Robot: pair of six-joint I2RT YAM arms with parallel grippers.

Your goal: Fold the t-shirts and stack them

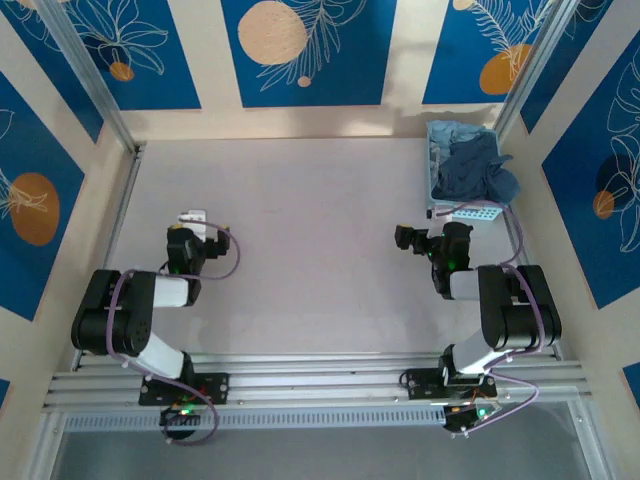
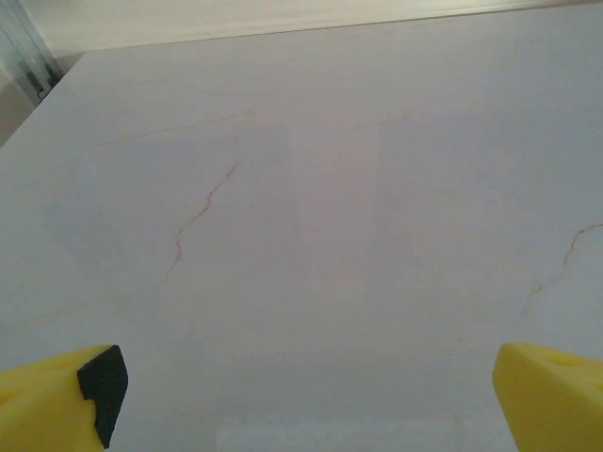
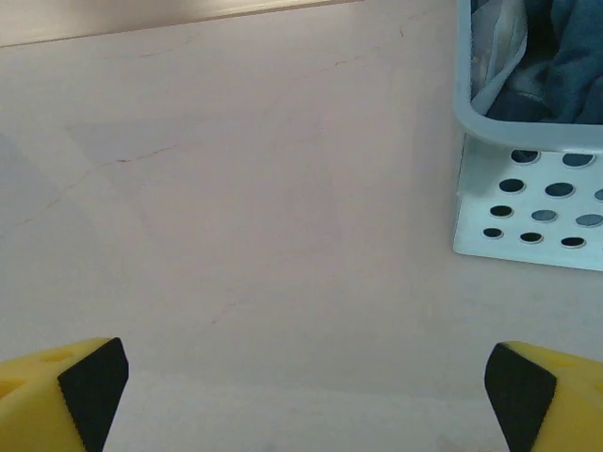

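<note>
The t-shirts lie bundled in a pale blue perforated basket (image 1: 462, 205) at the table's far right. A dark slate-blue shirt (image 1: 482, 168) lies on top, hanging over the rim, with a pale sky-blue shirt (image 1: 450, 133) behind it. In the right wrist view the dark shirt (image 3: 565, 66) and a pale shirt (image 3: 499, 38) fill the basket (image 3: 528, 212). My right gripper (image 1: 420, 236) (image 3: 306, 395) hovers open just short of the basket's near left corner, holding nothing. My left gripper (image 1: 195, 228) (image 2: 301, 405) is open over bare table at the left.
The pale marbled tabletop (image 1: 310, 230) stretches between both arms. Metal frame posts (image 1: 95, 80) stand at the back corners, and patterned blue walls close in the sides. A rail (image 1: 320, 365) runs along the near edge by the arm bases.
</note>
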